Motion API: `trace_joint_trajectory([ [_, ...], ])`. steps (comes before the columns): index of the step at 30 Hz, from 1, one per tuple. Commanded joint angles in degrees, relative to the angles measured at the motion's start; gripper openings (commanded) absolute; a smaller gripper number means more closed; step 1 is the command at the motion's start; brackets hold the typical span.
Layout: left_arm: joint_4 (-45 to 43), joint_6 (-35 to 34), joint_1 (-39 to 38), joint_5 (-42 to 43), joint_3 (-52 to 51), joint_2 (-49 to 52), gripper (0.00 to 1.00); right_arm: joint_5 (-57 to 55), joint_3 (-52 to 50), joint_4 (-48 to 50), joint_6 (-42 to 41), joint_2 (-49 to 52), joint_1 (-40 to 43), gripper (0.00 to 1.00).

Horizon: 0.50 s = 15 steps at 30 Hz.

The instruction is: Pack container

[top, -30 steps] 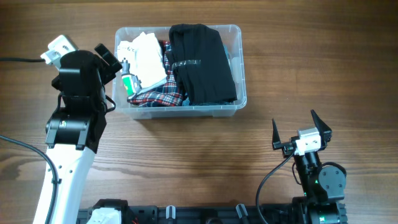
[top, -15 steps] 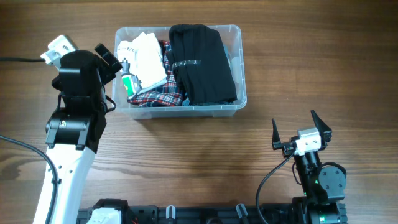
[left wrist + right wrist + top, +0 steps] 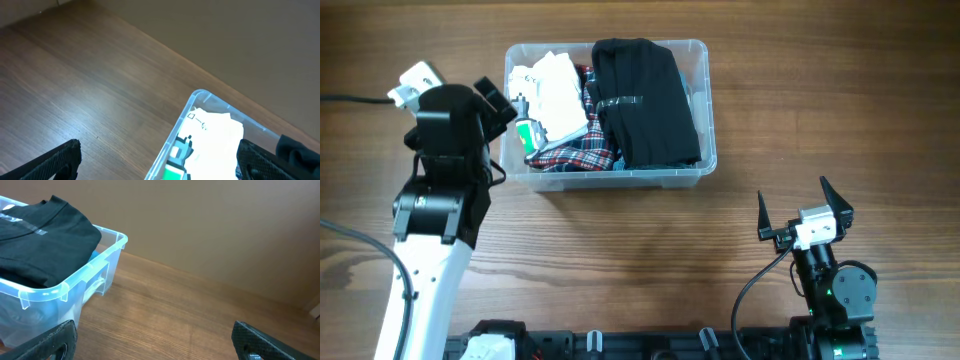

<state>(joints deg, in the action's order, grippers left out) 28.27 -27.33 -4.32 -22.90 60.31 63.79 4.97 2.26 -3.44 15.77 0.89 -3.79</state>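
The clear plastic container (image 3: 698, 55) stands at the table's far middle. It holds a folded black garment (image 3: 645, 100), a plaid cloth (image 3: 578, 152), a white folded item (image 3: 558, 95) and a small green-labelled item (image 3: 529, 133). My left gripper (image 3: 496, 98) is open and empty at the container's left wall; its wrist view shows the container's corner (image 3: 197, 95) between the fingers (image 3: 160, 162). My right gripper (image 3: 802, 213) is open and empty at the near right, apart from the container. Its wrist view shows the container (image 3: 75, 282) with the black garment (image 3: 42, 237) at the left.
A black cable (image 3: 350, 97) runs off the left edge. The arm bases and a black rail (image 3: 650, 345) sit along the near edge.
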Motion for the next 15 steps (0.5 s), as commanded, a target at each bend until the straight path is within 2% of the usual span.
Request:
trace_joint_trajectory([
  [1,-0.1,0.0,-0.4,-1.2,-3.7,-8.7,1.00,0.9,-0.4,0.4,0.7,-0.6,0.4,1.00],
  [15,1.0,0.0,-1.0,1.4,-32.0,-48.3,1.00,0.9,-0.4,0.4,0.7,-0.6,0.4,1.00],
])
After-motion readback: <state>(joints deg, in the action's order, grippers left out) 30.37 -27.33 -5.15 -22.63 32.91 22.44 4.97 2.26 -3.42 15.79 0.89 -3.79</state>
